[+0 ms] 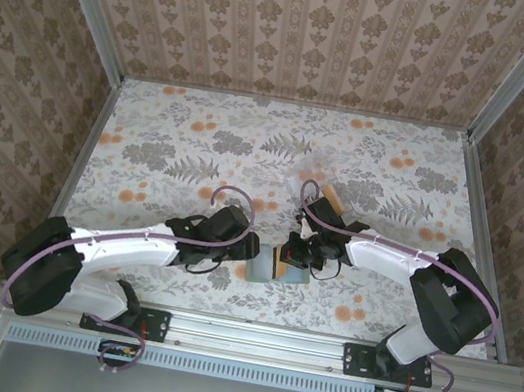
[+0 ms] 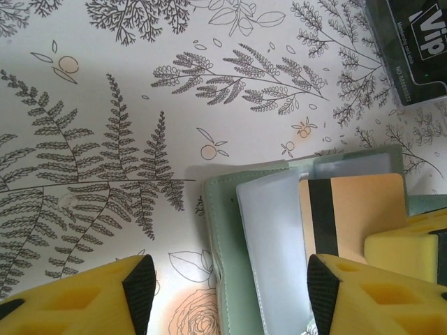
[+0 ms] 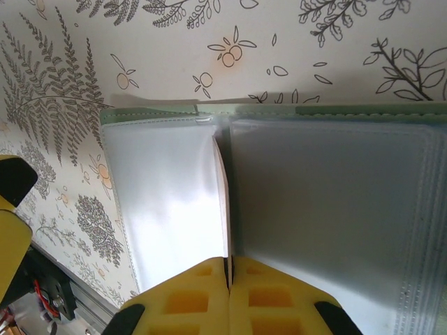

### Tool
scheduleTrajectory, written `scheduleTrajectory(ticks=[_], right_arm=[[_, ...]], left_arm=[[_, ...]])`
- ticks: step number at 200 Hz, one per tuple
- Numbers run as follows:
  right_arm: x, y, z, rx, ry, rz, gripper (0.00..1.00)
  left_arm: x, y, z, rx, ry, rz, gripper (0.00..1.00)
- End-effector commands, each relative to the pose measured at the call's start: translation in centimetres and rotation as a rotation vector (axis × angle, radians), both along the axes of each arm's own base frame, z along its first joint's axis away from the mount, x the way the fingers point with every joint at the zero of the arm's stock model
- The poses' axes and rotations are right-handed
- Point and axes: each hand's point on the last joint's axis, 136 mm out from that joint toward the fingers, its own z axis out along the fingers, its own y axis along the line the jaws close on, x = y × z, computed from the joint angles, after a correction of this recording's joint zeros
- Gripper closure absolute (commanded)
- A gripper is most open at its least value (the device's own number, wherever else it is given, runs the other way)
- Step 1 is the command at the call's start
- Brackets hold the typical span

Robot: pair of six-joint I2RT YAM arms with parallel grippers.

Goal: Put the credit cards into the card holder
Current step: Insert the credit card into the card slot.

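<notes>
The sage-green card holder [image 2: 227, 237] lies open on the floral table, its clear sleeves [image 3: 335, 209] facing up. My left gripper [image 2: 230, 289] hangs open over the holder's left edge with nothing between its fingers. My right gripper [image 3: 229, 269] is shut on an orange credit card [image 2: 353, 206] with a black stripe. In the right wrist view that card [image 3: 225, 202] stands edge-on in the fold between two sleeves. From above, both grippers [image 1: 250, 252] [image 1: 286, 253] meet over the holder [image 1: 256, 275].
A clear plastic box [image 1: 317, 185] with a black credit card [image 2: 412, 42] in it lies just beyond the holder. An orange card [image 1: 334, 201] rests at the box. Patterned walls close in the table on three sides, and a metal rail [image 1: 257, 337] runs along the near edge.
</notes>
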Motion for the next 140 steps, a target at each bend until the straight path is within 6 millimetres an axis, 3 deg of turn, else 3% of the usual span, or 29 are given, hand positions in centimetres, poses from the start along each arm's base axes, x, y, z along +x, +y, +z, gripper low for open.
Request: scheduleTrajectory(ticks=[1,31,104,140], right_arm=[[-0.1,0.0,1.1,0.035,-0.016,0.005,1.0],[0.2,-0.3,1.7,0.053,-0.031,0.007,1.0],[-0.6,-0.5,-0.8,0.049,0.012,0.058,1.0],[-1.0,-0.4,-1.9,0.059,0.033,0.07,1.0]], left_arm=[[0.2,-0.8,-0.3,0.011,-0.008,-0.032,0.4],[0.5,-1.9,-1.4,0.042,0.029,-0.056,0.49],[0.2,-1.9,-4.7,0.096,0.094,-0.054,0.75],[0.1,-2.0,-5.3,0.11,0.111,-0.063,0.8]])
